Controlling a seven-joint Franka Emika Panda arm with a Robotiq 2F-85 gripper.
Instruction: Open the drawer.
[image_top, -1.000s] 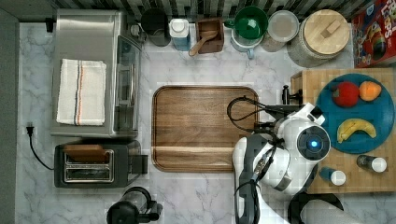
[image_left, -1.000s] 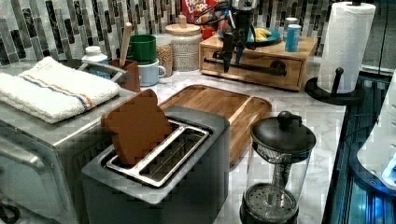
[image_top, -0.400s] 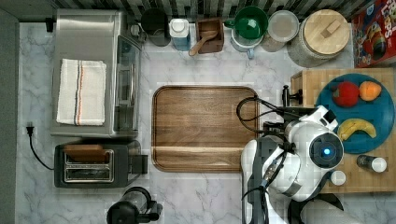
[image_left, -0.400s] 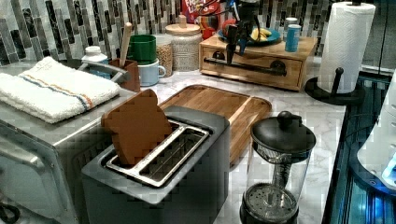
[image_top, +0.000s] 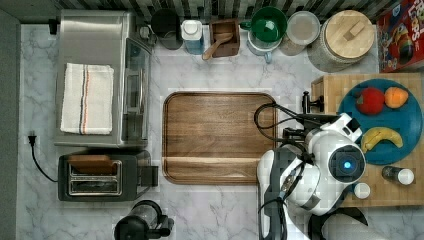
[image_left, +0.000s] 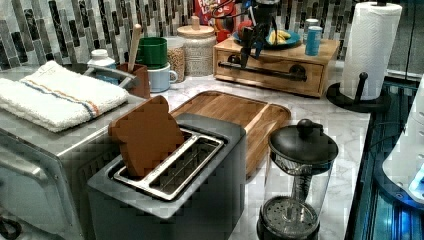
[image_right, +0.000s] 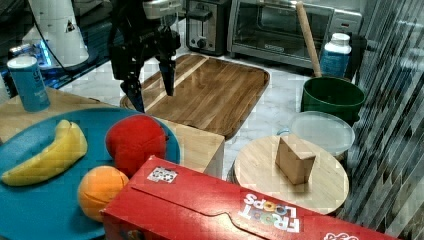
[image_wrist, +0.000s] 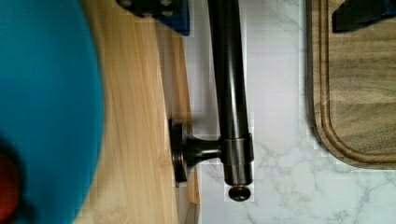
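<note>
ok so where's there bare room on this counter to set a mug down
The wooden tray is bare. There is bare marble between it and the back row of jars, and more in front of it, between the French press and the arm. The bamboo box top is crowded by the blue plate and shakers.

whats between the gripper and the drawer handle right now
Nothing. In the left view the open gripper hangs just above the drawer handle; the wrist view shows the bar bare between the fingers.
</note>
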